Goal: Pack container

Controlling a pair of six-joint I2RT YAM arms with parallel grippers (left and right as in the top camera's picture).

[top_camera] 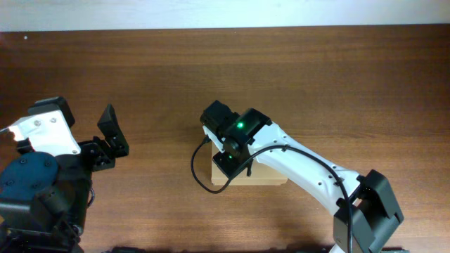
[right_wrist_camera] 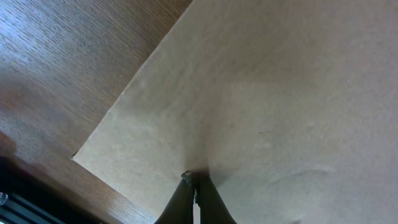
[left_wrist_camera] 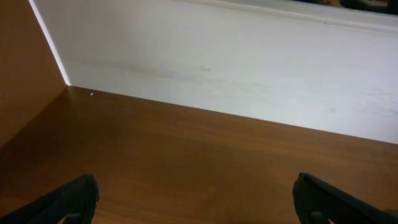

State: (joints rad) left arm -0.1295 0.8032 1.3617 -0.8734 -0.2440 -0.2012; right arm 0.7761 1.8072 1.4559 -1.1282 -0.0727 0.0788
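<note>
Pressing on the container (right_wrist_camera: 280,93) top, right gripper (right_wrist_camera: 196,180) pinched closed; box near tabletop (top_camera: 140,70) centre. Left gripper (left_wrist_camera: 194,186) spread wide, empty. Cardboard likely light, stiffish, dentable; hold across side walls.

Left fingers (left_wrist_camera: 78,198) spread wide, at 7 and 5 o'clock, above brown wood worktop (left_wrist_camera: 186,158). White wall (left_wrist_camera: 217,68) ran across 12 o'clock.

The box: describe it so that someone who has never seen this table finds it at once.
On the brown wooden table, look right of centre, under the right arm. The box is a flat cardboard rectangle with the shut right gripper touching its top. Its plain pale tan sets it apart from the dark grained wood and the black-and-white arm.
</note>
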